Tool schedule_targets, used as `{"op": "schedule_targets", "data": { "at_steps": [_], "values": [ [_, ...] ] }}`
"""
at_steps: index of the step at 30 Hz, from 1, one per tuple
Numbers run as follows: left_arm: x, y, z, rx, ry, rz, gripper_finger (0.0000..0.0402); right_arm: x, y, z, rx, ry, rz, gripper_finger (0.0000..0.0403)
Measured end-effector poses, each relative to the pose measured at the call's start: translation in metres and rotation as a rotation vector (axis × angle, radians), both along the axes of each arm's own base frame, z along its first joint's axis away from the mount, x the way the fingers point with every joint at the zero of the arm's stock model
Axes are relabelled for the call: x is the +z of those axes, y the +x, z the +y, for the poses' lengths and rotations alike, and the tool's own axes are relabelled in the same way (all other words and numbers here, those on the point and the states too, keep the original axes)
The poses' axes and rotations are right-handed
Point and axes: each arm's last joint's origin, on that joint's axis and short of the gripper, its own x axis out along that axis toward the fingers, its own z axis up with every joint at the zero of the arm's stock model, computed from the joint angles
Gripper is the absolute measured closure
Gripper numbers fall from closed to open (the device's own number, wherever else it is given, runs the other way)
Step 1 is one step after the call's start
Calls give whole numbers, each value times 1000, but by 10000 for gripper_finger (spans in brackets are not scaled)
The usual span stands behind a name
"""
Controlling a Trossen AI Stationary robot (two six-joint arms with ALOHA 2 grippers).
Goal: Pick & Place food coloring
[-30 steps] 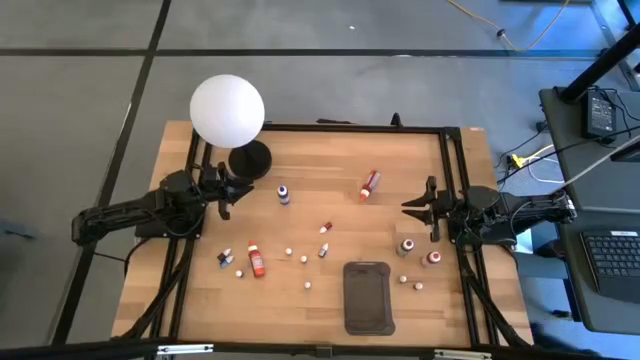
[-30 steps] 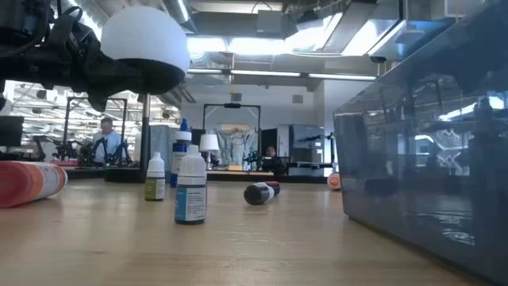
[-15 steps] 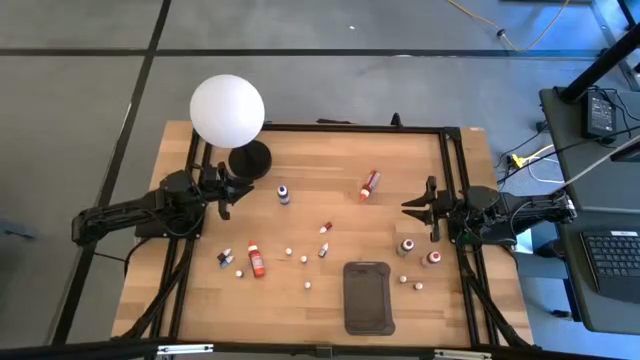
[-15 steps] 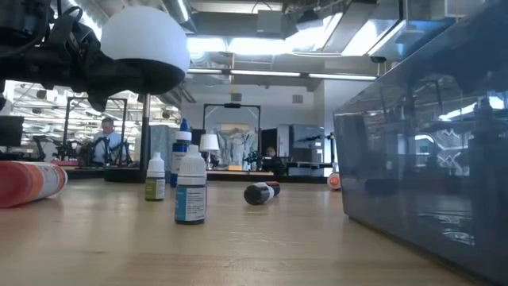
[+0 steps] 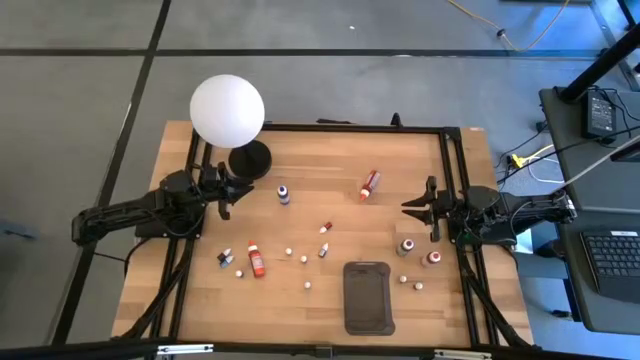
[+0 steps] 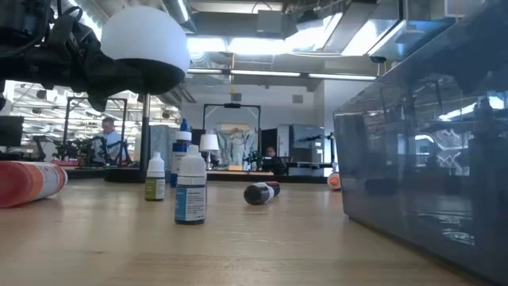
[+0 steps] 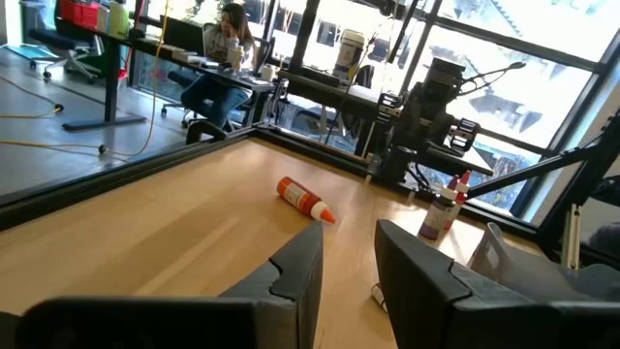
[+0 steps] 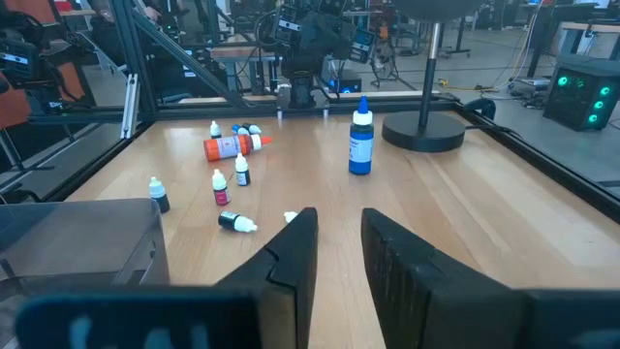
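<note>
The food coloring bottles are scattered over the wooden table. A blue one [image 5: 284,194] stands upright near the lamp. A red-orange one [image 5: 370,184] lies on its side near the far middle, and a red one [image 5: 257,260] lies toward the near left. Small bottles [image 5: 325,229] [image 5: 407,245] [image 5: 432,258] [image 5: 226,258] dot the middle and right. My left gripper [image 5: 226,196] hovers open at the left side beside the lamp base; its wrist view shows its fingers [image 7: 347,271] apart over bare wood. My right gripper [image 5: 416,208] hovers open at the right side, its fingers [image 8: 339,257] apart.
A dark grey tray [image 5: 367,297] sits on the near middle of the table. The white globe lamp [image 5: 228,110] on its black base [image 5: 249,158] stands at the far left. Loose white caps [image 5: 304,259] lie about. A black frame [image 5: 330,128] rims the table.
</note>
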Motion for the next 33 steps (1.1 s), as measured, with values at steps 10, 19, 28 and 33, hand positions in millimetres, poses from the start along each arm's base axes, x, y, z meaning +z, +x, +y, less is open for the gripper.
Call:
{"op": "schedule_targets", "data": {
  "at_steps": [10,19,28,33],
  "values": [
    [0,0,0,0,0,-1,309,0,0,0,1,0,0,315],
    [0,0,0,0,0,0,308,0,0,0,0,0,0,315],
    [0,0,0,0,0,0,309,0,0,-1,-27,-3,-4,315],
    [0,0,0,0,0,-1,307,0,0,-1,-27,-3,-4,315]
  ]
}}
